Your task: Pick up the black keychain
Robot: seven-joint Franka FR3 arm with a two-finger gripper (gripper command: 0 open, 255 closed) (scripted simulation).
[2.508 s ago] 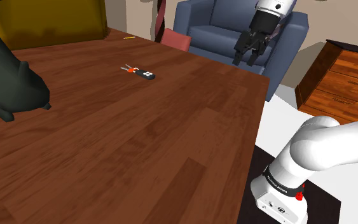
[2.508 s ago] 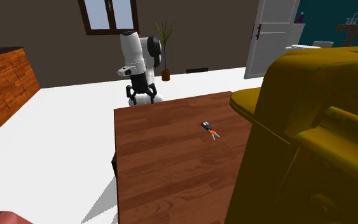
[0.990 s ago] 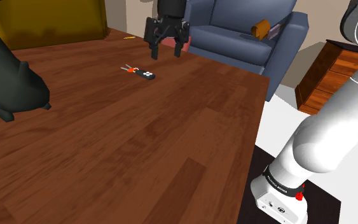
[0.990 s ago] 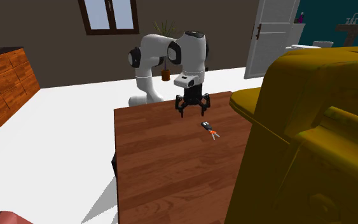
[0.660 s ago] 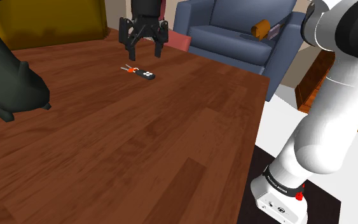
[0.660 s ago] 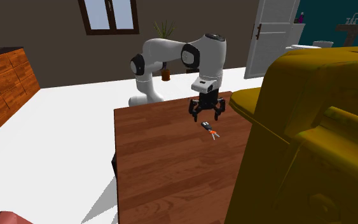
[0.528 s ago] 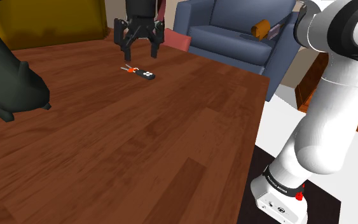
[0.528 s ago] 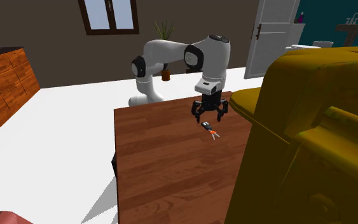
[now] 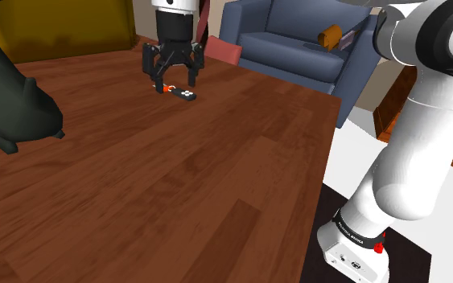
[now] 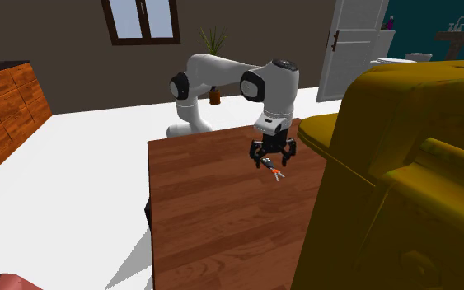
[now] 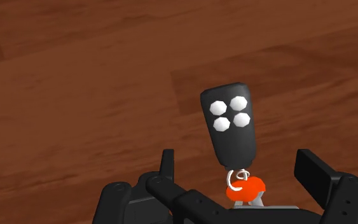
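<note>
While the pincer (image 9: 170,74) gapes wide over it, oblong black keychain (image 11: 230,130), white hexagonal buttons (image 11: 229,113), wood-grain table (image 11: 75,95).

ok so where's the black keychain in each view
shoulder view: black keychain in the upper middle, on the wooden table, just under the tool.
second exterior view: near the picture's centre, under the tool, well in from the table's left edge.
wrist view: black fob with four white buttons, lying between the tool's open fingers, not touched.
shared landmark: the tool hanging directly over it; also its orange tag.
</note>
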